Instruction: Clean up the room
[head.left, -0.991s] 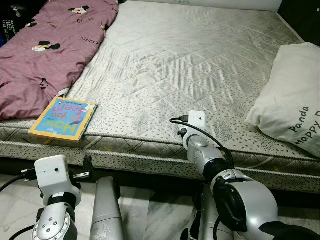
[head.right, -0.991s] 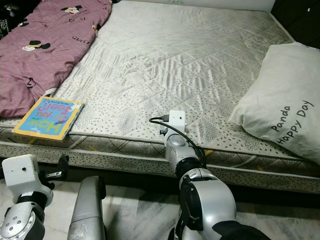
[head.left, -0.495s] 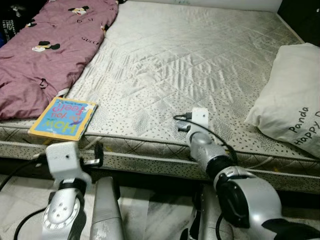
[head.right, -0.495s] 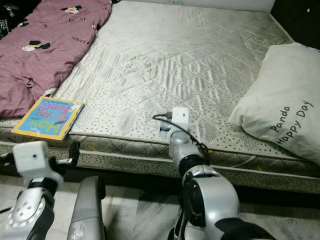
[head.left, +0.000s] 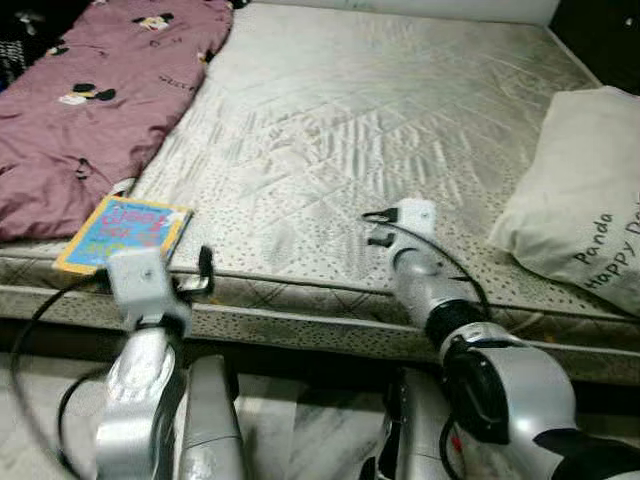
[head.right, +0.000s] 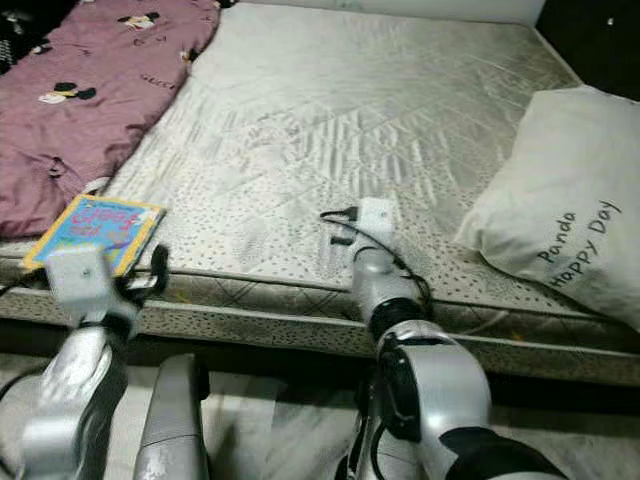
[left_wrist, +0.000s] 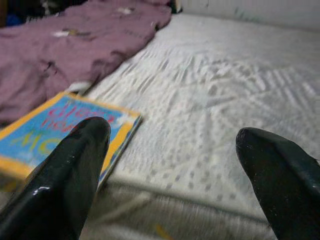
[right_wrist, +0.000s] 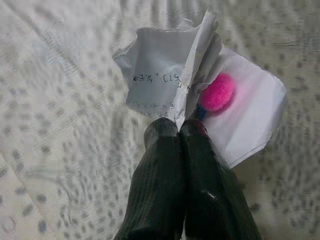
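right, looking down over a bare quilted mattress (head.left: 340, 110), with a purple mickey-print blanket (head.left: 90, 90) bunched along the robot's left side and a white pillow (head.left: 585, 200) lettered "panda happy day" off at the right edge. near the front left corner, a blue and yellow picture book (head.left: 125, 232) lying flat, one far corner just beside the blanket's hem.

down at the left, left gripper (left_wrist: 172, 150) raised to mattress-edge height, fingers (left_wrist: 75, 170) spread wide apart, nothing between them; through the wrist camera, one black finger overlapping the book's near corner, the other off over plain mattress. touching the book or not, hard to say from here.

over in the middle, right gripper (right_wrist: 179, 131) reaching out over the front part of the mattress, fingers (right_wrist: 155, 190) pressed tight together and pinching a crumpled white paper (right_wrist: 165, 75). faint printed text on the sheet, the paper fanning out past the fingertips above the speckled fabric. tucked against it, something small, fuzzy and bright pink (right_wrist: 216, 92), casting a pink tint on the white; exactly what, cannot tell.

from the head cameras, right arm (head.left: 440, 310) stretched forward with its black cable looping beside the wrist, left arm (head.left: 140, 370) upright just in front of the mattress border.
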